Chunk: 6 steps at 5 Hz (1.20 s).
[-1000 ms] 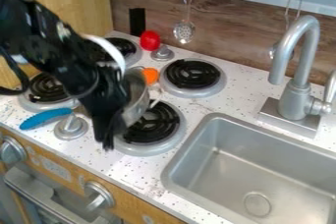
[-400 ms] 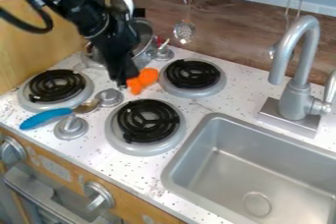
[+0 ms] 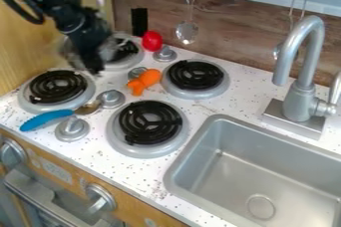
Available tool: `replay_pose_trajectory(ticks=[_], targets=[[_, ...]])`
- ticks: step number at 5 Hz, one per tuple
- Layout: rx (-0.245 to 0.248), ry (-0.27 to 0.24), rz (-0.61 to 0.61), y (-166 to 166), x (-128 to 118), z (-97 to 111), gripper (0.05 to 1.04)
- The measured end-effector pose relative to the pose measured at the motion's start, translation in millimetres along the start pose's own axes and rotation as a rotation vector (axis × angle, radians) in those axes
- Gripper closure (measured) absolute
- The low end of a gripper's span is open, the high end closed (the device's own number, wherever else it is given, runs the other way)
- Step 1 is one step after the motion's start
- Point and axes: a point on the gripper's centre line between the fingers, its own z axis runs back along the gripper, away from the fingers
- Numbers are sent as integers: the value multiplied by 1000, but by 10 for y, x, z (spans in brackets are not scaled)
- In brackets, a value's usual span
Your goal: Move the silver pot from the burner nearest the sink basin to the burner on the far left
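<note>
Left and front of the orange toy (image 3: 150, 77) lies the blue-handled spoon (image 3: 47, 120) on the table (image 3: 100, 166); back and left of the toy, the blurred metal pot (image 3: 70, 52) shows right around the jaws (image 3: 95, 69), whose grip, firm or loose, I cannot tell. The pot looks picked up but not set squarely on a burner, while the red toy (image 3: 152, 41) sits behind the orange one.

Legible text, labels, brands, numbers or signs: none. Pale markings (image 3: 57, 171), several, on wooden front panel (image 3: 133, 207); unreadable.
</note>
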Motion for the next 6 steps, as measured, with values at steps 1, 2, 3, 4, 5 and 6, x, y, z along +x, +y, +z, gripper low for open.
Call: replay_pose_trajectory(ticks=[1,2,3,4,5,6], targets=[[20,69,82,284,-366,-91,982],[33,129,119,406,-559,-129,981],[-1,199,123,407,-684,-304,982],[-36,230,113,325,-767,-437,982],[-56,236,105,250,-796,-456,982],[-85,220,95,111,-807,-474,982]])
